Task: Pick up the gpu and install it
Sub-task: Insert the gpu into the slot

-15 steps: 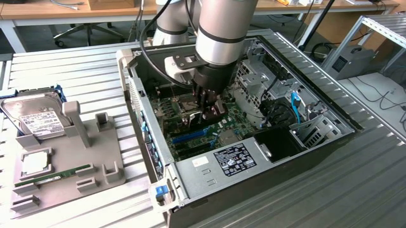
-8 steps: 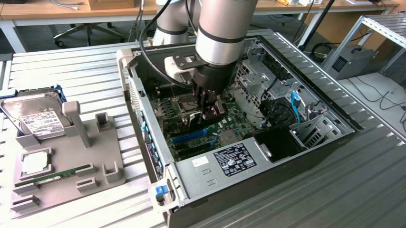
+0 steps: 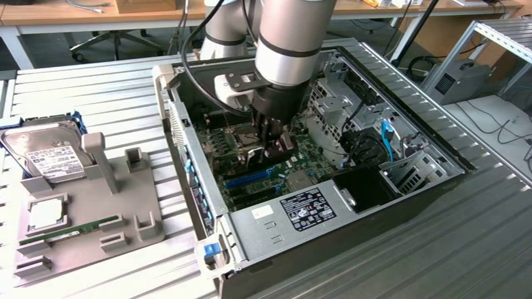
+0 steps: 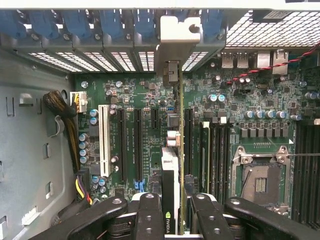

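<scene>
The end effector [image 4: 173, 212] grips the gpu [image 4: 170, 175] edge-on inside the computer case [image 3: 249, 227], above the motherboard [image 4: 135, 95]; pickup is done; seating looks unfinished.

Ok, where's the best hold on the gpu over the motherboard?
The top long edge, from straight above, a finger on each flat face. The gpu stands on edge, bracket at the rear slots, leaving only those faces free; the gripper pinches it so.
</scene>
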Available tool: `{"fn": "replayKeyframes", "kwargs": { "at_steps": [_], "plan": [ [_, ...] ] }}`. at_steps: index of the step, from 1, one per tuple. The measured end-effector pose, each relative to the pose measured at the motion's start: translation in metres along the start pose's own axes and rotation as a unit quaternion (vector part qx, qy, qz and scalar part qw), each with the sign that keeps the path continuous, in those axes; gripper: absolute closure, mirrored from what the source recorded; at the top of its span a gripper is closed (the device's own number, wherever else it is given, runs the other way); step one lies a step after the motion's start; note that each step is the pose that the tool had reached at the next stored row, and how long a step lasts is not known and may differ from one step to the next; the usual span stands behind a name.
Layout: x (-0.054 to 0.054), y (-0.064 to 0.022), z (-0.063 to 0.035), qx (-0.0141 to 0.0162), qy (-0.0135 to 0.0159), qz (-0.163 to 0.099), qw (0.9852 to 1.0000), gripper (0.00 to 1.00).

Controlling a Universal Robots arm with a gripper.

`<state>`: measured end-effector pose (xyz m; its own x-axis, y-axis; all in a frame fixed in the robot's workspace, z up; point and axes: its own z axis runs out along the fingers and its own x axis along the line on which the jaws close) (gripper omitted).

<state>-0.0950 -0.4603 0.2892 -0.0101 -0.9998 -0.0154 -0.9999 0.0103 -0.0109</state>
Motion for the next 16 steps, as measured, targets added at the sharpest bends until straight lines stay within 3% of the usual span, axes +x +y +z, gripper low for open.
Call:
{"fn": "replayKeyframes", "kwargs": {
  "at_steps": [16],
  "plan": [
    [0.0001, 0.0034, 0.0044, 0.0002, 0.003, 0.01, 0.9999, 0.73]
  ]
}}
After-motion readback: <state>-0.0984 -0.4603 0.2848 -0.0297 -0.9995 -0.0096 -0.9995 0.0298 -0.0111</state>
